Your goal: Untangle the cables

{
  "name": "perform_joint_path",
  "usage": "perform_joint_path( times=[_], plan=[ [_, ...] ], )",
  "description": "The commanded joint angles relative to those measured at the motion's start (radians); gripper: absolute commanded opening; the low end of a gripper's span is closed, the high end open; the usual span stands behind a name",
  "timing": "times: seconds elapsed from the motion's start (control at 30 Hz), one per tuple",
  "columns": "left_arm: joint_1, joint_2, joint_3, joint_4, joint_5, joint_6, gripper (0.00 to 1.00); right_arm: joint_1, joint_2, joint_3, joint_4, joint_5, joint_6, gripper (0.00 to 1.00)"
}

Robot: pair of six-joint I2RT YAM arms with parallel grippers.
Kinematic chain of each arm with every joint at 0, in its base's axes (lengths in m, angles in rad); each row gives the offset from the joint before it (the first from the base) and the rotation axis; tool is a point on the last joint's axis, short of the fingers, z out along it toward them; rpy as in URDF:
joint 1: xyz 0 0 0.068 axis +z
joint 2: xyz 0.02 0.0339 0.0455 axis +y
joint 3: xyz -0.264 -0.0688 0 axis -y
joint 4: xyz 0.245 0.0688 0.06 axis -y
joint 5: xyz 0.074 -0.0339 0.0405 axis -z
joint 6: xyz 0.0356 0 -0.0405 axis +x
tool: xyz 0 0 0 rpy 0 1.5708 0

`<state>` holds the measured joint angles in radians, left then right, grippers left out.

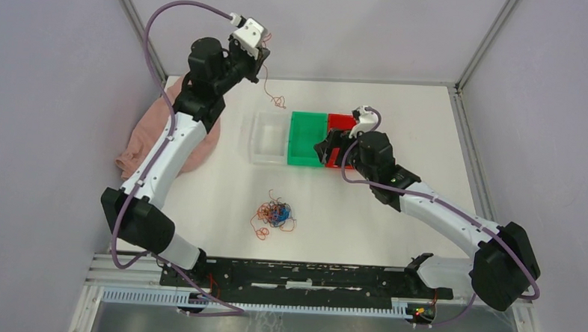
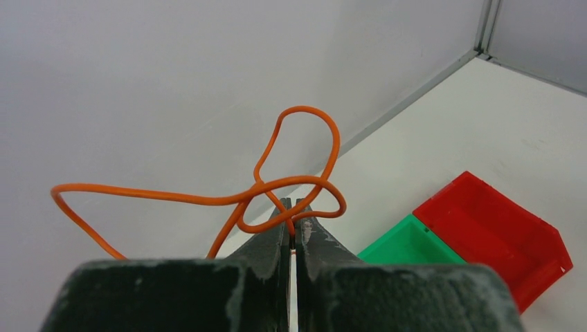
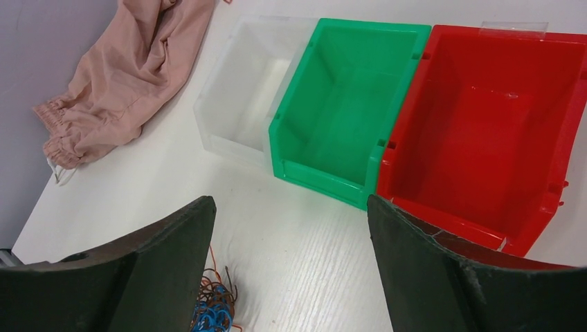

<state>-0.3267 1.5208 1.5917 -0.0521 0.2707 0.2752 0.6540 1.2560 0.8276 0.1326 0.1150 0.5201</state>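
far left: pink cloth [image 1: 165, 134] lies bunched on the worktop [image 1: 428, 119], partly under the left arm.

left arm: raised, reaching to the rear-left corner. left pincer [image 2: 291, 207] is clenched, jaws all but touching, grasping one orange cable [image 2: 304, 108] where its loops cross. the cable curls in open loops above and to the side of the tips. in the top view the rest of it hangs below the pincer, w/ its lower end behind the clear bin [image 1: 270, 139]. contact w/ the worktop cannot be told.

centre, near side: cable tangle [image 1: 275, 214], approx. one knot of orange-red, blue and dark wires, lies flat on the worktop in front of the bins, between the two arms and well apart from the left pincer. in the right wrist view it shows at the bottom edge, just beside one finger.

centre, rear: three bins in a row, sides touching: clear bin, green bin [image 1: 307, 140], red bin [image 1: 343, 123].

right: right pincer [image 3: 289, 207] is released, jaws wide apart, grasping nothing. it hangs at the near edge of the green and red bins, pointing at them.
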Motion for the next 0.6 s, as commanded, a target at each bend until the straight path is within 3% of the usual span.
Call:
perform_joint_path(
  times=[0.0, 0.3, 0.57],
  plan=[
    [0.001, -0.001, -0.056, -0.017, 0.020, 0.042, 0.03, -0.007, -0.006, 0.010, 0.016, 0.024, 0.014, 0.87],
    [0.002, 0.077, -0.141, -0.032, 0.026, 0.071, 0.03, -0.020, -0.021, -0.008, 0.021, 0.035, 0.027, 0.86],
    [0.000, 0.185, -0.070, -0.038, -0.037, 0.102, 0.03, -0.024, -0.020, -0.013, 0.033, 0.032, 0.034, 0.86]
  ],
)
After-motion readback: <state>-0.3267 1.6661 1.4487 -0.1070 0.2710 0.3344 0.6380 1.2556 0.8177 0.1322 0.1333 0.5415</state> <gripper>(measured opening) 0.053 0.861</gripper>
